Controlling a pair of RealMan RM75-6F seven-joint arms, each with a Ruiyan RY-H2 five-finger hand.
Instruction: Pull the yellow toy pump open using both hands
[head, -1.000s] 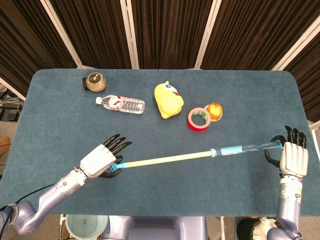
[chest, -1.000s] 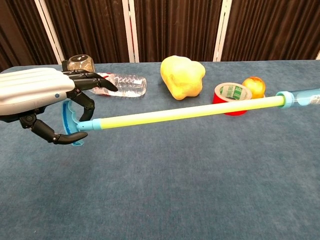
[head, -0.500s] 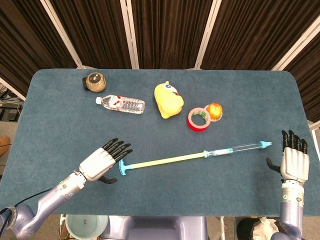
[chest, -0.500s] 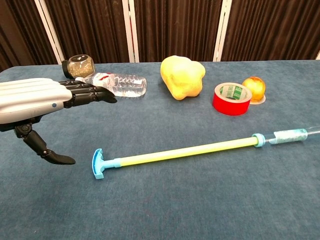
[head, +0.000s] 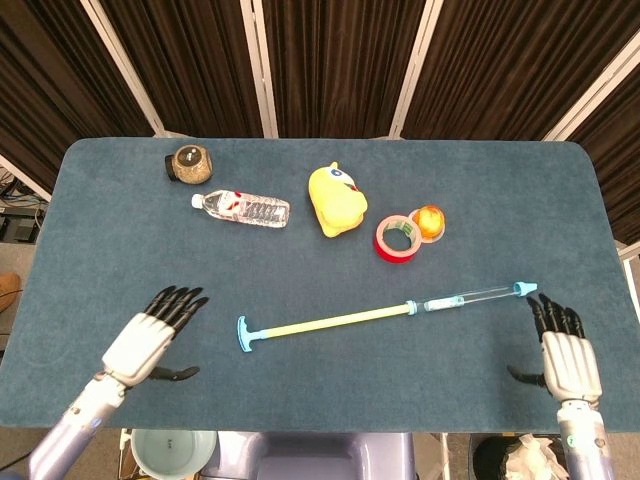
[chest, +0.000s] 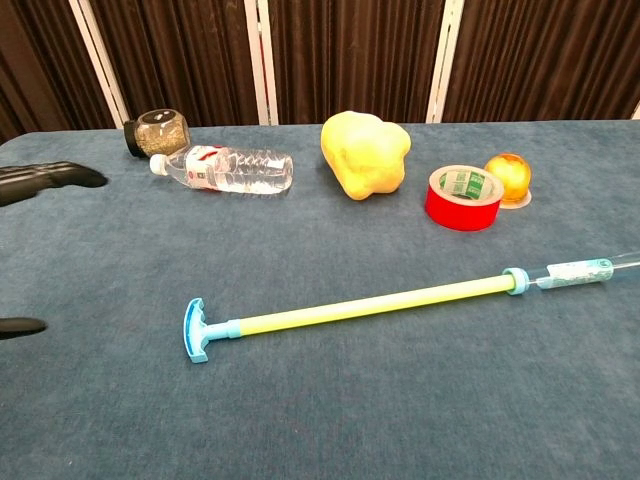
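Yellow toy pump (head: 340, 320) lies pulled out long on the table (head: 300, 260), blue T-handle at its left end, clear tube at its right. Left hand (head: 148, 338) released, fingers spread, apart from handle. Right hand (head: 565, 348) released, near tube tip. Behind: red tape roll (head: 398, 238), yellow duck toy (head: 335, 198), water bottle (head: 243, 208).

A blue-carpeted table (head: 120, 250) carries a round brown jar (head: 188, 164) on its side, with a clear plastic bottle (head: 242, 208) lying nearby. A yellow plush toy (head: 335, 200) sits mid-table. A red tape roll (head: 398, 238) touches an orange fruit (head: 430, 221).
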